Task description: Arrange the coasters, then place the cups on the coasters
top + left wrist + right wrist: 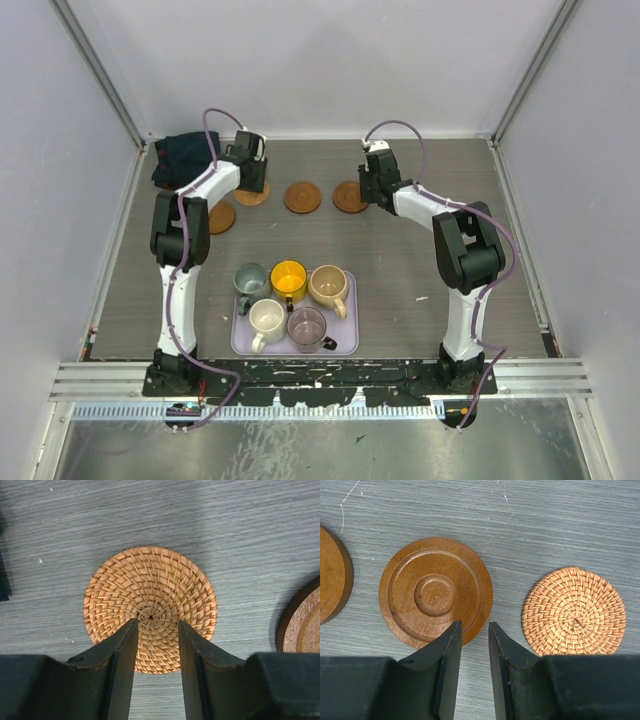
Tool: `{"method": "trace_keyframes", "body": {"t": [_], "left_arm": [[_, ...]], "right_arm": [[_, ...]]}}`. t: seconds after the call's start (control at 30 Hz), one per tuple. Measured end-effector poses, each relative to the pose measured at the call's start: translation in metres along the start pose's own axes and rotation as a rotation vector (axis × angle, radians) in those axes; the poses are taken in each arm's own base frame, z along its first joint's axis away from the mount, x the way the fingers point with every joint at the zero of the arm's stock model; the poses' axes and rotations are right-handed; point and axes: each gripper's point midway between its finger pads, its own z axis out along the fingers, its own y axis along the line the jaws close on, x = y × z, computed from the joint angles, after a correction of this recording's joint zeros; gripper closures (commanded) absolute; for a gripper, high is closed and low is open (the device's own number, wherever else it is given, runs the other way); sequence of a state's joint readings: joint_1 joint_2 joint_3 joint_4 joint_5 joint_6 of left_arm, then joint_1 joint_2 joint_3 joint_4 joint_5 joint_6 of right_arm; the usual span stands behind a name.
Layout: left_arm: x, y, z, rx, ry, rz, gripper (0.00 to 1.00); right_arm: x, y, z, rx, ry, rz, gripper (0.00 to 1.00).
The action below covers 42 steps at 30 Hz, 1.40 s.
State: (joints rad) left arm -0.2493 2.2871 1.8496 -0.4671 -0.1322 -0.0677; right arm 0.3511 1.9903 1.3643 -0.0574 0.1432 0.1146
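Note:
A woven rattan coaster [150, 592] lies flat on the table. My left gripper [157, 622] hovers over its near half, open, with nothing between the fingers. A wooden ringed coaster [304, 625] shows at the right edge. My right gripper [475, 623] is open over the near rim of a wooden coaster [436, 592]. Another woven coaster [574, 611] lies to its right and a wooden one [332, 575] at far left. In the top view, coasters [302, 197] lie in a row at the back. Several cups [288, 277] stand on the lavender tray [243, 345].
A dark bundle of cloth [180, 160] sits in the back left corner beside the left gripper [254, 183]. One more coaster [222, 217] lies partly under the left arm. The right gripper [377, 188] is at the row's right end. Walls enclose the table.

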Motion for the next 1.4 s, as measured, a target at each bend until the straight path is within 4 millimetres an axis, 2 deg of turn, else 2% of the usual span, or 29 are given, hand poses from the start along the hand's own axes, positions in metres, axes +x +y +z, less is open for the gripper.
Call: {"method": "trace_keyframes", "body": {"t": [0.33, 0.7, 1.13, 1.4], "left_arm": [[0.005, -0.006, 0.002, 0.032, 0.032, -0.008, 0.56], [0.019, -0.023, -0.008, 0.097, 0.095, -0.001, 0.55], [0.025, -0.050, -0.016, 0.137, 0.117, 0.043, 0.55], [0.029, -0.074, -0.021, 0.176, 0.142, 0.077, 0.55]], "right_arm": [[0.000, -0.004, 0.001, 0.019, -0.004, -0.006, 0.66], [0.008, 0.000, 0.007, 0.005, 0.017, 0.009, 0.66], [-0.001, 0.018, 0.014, -0.086, 0.011, 0.015, 0.66], [0.009, 0.024, 0.020, -0.115, 0.038, 0.014, 0.66]]}}
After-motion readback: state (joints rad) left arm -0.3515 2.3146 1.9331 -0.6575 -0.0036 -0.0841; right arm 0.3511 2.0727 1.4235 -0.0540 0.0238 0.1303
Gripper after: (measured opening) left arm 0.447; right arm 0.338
